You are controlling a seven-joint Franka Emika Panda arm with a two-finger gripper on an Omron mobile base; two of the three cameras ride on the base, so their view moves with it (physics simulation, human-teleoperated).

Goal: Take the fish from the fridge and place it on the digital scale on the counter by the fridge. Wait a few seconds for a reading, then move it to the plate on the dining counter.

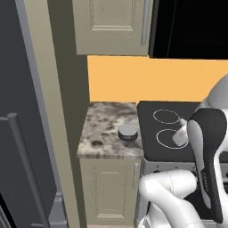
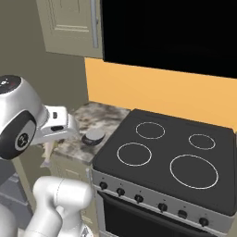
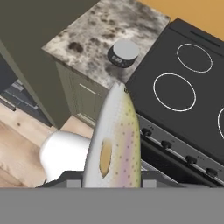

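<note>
Fish (image 3: 114, 140): clamped in gripper (image 2: 48, 155), jaws closed around its middle, body pointing out along hand twd counter. Carried in air, off front edge of cabinet, not yet over scale.
Digital scale (image 1: 128, 132): on counter (image 1: 102, 129), rt side, just beside stove (image 2: 176, 157); top bare, ready for fish.
Fridge (image 1: 18, 133): left of counter, beyond a beige side panel.
Est. step: bring fish over scale & set down. Lengthwise hold suits laying it flat across the disc.
</note>
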